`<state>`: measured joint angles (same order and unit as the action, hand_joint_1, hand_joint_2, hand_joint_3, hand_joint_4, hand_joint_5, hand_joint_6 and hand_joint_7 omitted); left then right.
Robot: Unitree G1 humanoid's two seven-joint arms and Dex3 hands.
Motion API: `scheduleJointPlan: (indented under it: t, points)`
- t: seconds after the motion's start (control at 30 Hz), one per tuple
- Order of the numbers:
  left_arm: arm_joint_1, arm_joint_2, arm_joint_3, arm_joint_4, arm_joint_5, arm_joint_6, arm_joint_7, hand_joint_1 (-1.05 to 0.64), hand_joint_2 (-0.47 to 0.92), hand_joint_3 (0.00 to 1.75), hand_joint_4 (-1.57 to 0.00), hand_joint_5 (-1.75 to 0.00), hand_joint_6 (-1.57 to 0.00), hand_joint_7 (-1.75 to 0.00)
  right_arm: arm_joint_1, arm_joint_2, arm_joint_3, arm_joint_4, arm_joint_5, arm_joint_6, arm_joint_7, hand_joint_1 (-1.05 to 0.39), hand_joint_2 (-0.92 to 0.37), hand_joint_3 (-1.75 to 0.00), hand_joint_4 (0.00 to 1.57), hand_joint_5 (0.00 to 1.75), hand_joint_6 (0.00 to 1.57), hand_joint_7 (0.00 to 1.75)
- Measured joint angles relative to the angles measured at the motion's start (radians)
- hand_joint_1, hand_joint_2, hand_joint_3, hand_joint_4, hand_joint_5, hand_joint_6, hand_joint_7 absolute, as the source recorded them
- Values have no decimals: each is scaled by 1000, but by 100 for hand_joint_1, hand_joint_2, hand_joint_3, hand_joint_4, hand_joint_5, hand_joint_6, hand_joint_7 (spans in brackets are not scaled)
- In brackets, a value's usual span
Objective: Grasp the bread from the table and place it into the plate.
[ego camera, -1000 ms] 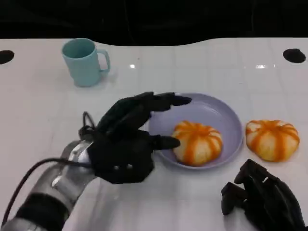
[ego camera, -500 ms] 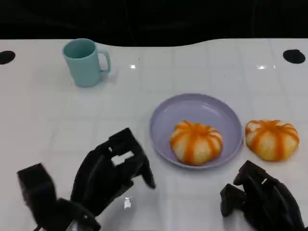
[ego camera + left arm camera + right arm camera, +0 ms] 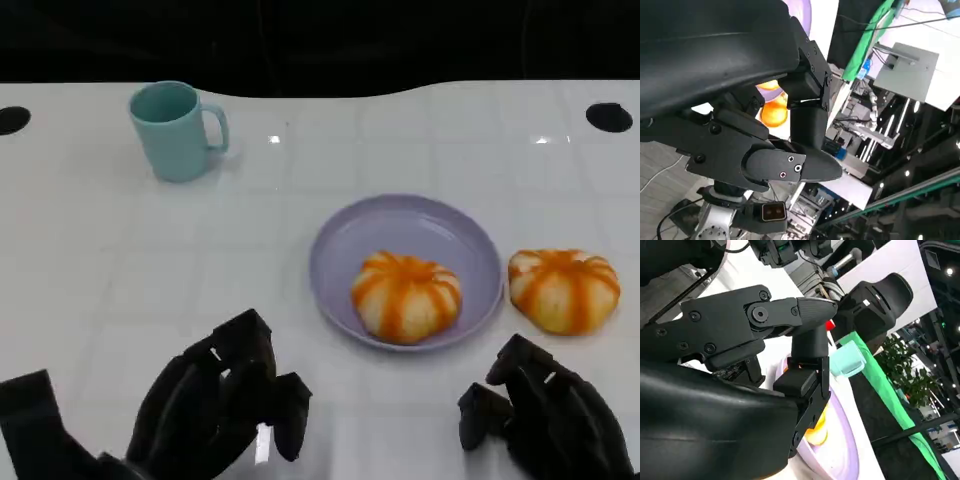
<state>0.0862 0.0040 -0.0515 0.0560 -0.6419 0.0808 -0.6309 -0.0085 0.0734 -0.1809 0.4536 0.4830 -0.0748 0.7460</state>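
Bread [image 3: 406,296], an orange-striped bun, sits in the lavender plate [image 3: 345,240] in the head view, toward its near side, while a second striped bun [image 3: 563,288] lies on the white counter [image 3: 100,260] just beside the plate's right rim. A teal mug [image 3: 176,129] stands well apart at the far left. The left hand [image 3: 215,400] is low at the near left, fingers [image 3: 290,420] curled inward and holding nothing; the right hand [image 3: 545,420] at the near right is likewise curled in on nothing. From the left wrist view, the left hand's black shell and fingers [image 3: 805,120] frame slivers of orange bun. From the right wrist view, the right hand's fingers [image 3: 810,360] stand before the plate's edge and the mug.
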Motion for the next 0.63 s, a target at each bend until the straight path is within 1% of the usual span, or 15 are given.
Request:
scheduleJointPlan:
  t: [0.1, 0.63]
  points:
    - [0, 0, 3, 0, 1, 21, -3, -69, 92, 23, -103, -175, -79, -175, 0, 0, 0, 0, 0, 0, 0, -56, -92, -24, 78, 167, 69, 141]
    - [-2, -12, 10, 2, 25, 31, -21, -70, 92, 23, -104, -175, -80, -175, -1, 0, -3, 3, -1, -3, -1, -56, -92, -22, 80, 165, 70, 140]
